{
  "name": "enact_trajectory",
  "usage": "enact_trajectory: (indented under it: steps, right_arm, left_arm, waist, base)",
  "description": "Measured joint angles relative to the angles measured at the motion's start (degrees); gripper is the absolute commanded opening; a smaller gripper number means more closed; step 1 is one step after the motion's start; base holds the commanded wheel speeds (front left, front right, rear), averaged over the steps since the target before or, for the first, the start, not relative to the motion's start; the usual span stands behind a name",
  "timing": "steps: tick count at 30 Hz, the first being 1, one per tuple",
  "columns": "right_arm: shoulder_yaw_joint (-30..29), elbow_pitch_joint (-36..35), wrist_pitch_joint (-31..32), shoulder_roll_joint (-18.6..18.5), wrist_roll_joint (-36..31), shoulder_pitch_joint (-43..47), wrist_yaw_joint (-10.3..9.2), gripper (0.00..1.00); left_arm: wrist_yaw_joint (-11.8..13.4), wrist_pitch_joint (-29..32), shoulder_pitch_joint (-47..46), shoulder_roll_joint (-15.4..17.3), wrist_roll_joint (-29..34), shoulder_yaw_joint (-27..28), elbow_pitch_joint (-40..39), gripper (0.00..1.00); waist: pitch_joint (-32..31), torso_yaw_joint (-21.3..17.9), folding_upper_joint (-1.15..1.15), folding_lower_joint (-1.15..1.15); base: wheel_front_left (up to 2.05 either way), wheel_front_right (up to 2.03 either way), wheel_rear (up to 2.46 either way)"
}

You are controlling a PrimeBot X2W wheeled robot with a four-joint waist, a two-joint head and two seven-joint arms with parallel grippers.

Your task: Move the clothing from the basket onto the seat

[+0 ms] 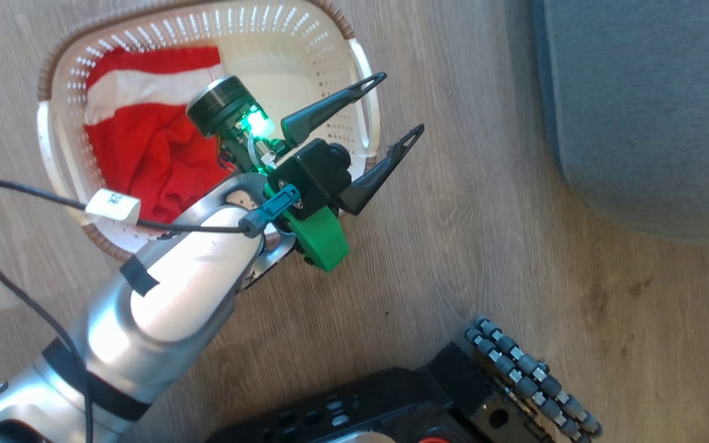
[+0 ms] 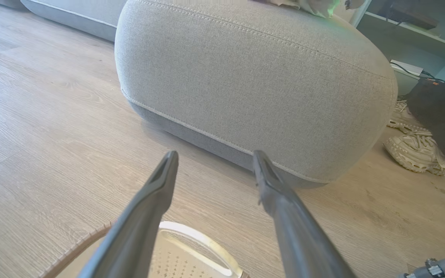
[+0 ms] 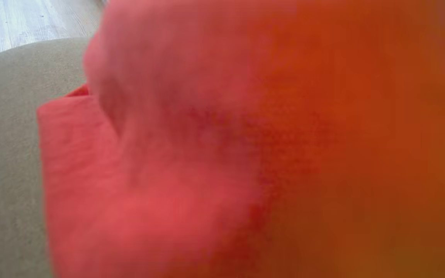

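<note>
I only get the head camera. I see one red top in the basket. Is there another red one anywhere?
Observer: Yes. In the right wrist view a red garment is right up against the camera, blurred, with the grey seat behind it.
Operator: What is my left tool looking at?
Observer: In the left wrist view the left tool, open and empty, faces the seat's rounded side with its pale stitched seam.
Operator: Is anything beside the seat?
Observer: Pale shoes lie on the floor by its rounded corner.
</note>
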Motion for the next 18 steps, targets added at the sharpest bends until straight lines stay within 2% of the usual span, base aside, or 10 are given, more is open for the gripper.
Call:
enact_trajectory:
  steps: [8,13,18]
  right_arm:
    - [6.66,-6.08,-0.01,0.81,5.63,12.51,0.00,1.00]
    - [10.91,-10.62,-0.01,1.26,7.73,19.97,0.00,1.00]
    - [15.28,-18.16,-0.01,1.47,8.98,25.18,0.00,1.00]
  left_arm:
    - [0.11,-0.21,1.37,-1.66,-1.13,0.78,0.96,1.00]
    - [0.49,-0.43,4.60,-2.91,-1.47,3.21,0.60,1.00]
    - [0.76,-0.43,8.81,-3.91,-1.49,7.55,0.40,1.00]
  waist:
    - [-4.85,0.21,0.00,0.00]
    - [-8.84,1.15,0.00,0.00]
    - [-13.60,2.43,0.00,0.00]
  base:
    - [0.00,0.00,0.00]
    - [0.00,0.00,0.00]
    - [0.00,0.00,0.00]
